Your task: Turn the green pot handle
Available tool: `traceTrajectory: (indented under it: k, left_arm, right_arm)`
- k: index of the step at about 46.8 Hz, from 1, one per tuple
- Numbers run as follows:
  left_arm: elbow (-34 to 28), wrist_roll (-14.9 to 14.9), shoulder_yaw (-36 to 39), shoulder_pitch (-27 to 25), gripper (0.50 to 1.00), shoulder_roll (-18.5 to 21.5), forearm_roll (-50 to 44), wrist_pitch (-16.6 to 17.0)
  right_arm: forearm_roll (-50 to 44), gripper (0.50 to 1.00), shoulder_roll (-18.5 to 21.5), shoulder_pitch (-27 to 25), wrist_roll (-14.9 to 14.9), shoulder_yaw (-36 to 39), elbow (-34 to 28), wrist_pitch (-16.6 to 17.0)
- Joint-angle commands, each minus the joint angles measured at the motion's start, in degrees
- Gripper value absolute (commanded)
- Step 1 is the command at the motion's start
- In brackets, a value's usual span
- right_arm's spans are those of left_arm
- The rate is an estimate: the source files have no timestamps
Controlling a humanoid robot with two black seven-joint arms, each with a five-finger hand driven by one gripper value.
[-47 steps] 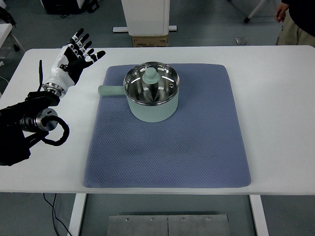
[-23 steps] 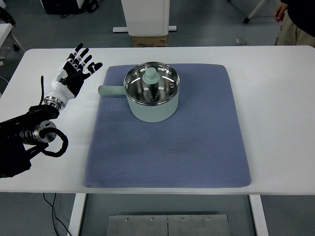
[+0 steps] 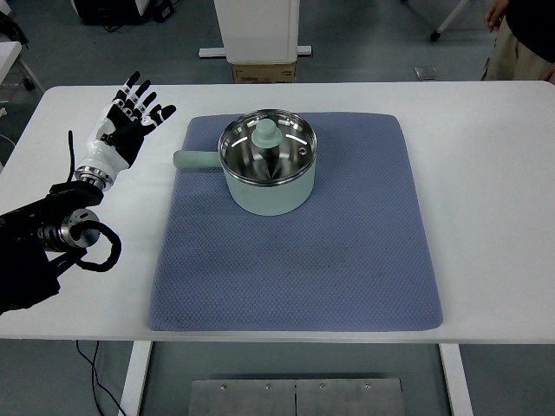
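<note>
- Head view: the green pot (image 3: 267,172) sits on the far part of a blue mat (image 3: 295,251) on the white table (image 3: 486,199), lid on, its handle (image 3: 198,159) pointing left.
- The left hand (image 3: 123,126) hovers left of the handle, apart from it, fingers spread and empty.
- A person (image 3: 520,39) stands at the top right.

A white table (image 3: 486,191) carries a blue mat (image 3: 347,251) lying flat across its middle.

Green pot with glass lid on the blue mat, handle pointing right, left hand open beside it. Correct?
Not quite: the head view shows the handle of the pale green lidded pot pointing left, toward the open left hand. The pot does sit on the blue textured mat.
</note>
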Motion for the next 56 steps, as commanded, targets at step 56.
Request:
traceTrajectory:
  k: [56]
  left_arm:
    - [5.9, 0.0, -0.4, -0.1, 1.000, -4.7, 0.3, -3.7]
  right_arm:
    - [0.0, 1.000, 0.0, 0.0, 0.0, 0.0, 0.0, 0.0]
